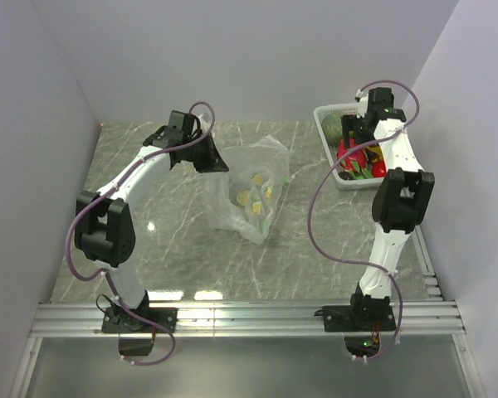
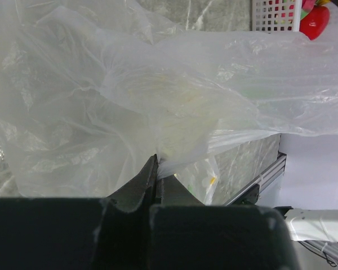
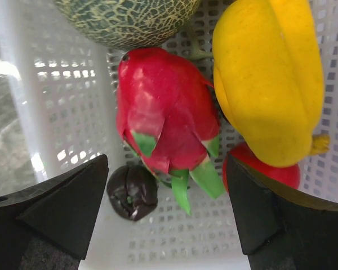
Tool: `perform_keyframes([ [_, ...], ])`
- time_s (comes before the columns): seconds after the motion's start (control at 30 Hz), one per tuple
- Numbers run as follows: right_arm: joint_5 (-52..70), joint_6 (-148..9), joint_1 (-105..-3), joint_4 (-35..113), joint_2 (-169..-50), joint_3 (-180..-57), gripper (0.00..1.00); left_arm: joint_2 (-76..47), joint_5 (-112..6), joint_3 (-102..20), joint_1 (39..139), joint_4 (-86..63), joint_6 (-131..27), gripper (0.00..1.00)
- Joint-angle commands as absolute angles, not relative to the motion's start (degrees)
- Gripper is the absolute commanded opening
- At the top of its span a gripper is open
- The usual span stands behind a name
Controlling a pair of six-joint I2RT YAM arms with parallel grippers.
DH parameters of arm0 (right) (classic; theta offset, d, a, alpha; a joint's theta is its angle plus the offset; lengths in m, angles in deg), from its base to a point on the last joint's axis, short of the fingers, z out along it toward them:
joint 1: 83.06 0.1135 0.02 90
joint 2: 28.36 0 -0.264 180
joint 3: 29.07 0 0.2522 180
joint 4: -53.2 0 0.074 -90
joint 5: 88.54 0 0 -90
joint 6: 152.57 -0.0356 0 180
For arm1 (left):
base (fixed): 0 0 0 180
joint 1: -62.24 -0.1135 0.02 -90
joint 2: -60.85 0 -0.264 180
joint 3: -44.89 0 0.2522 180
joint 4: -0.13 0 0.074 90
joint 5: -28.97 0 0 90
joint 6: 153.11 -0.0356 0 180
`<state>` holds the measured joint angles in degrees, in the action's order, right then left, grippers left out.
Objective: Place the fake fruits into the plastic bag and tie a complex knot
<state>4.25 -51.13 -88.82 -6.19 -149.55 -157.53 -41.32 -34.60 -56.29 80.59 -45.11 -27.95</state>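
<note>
L side first: your left gripper point(image 2: 156, 164) is fully closed, pinching a fold of the plastic bag point(image 1: 251, 192) at its edge, prob. to lift the rim so the mouth stands up & faces the other arm. Bag sits mid-table point(image 1: 174, 249), between the two arms, w/ the rest of the film slumped on the marble. The yellow-green spots on it look like print, not fruit; I see no fruit inside.

R side: the fake fruits are all in the white basket point(image 1: 324, 137) at the far right. Your right gripper point(image 3: 166, 169) hangs over it w/ jaws spread wide, holding nothing, one finger each side of the magenta-red piece point(image 3: 163, 121), so it's lined up for that pick. In wrist view the melon point(image 3: 129, 17) lies above it. The yellow piece point(image 3: 270, 84) touches its right side, w/ the red ball point(image 3: 284, 175) under that. A small dark lump point(image 3: 132, 192) sits just beside the finger on the view's left. Tight fit: closing may nudge the yellow piece.
</note>
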Motion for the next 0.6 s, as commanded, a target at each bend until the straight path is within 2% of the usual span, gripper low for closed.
perform_keyframes([
  [0.0,3.4,-50.8,-89.0,-2.7,-150.8,-157.3,0.91,-41.7,-32.1,-56.4,80.6,-43.1,-28.6,0.0],
  [0.57,2.2,-51.8,-88.9,-0.9,-159.2,-160.6,0.95,-43.3,-30.4,-55.1,80.5,-42.7,-28.1,0.03],
])
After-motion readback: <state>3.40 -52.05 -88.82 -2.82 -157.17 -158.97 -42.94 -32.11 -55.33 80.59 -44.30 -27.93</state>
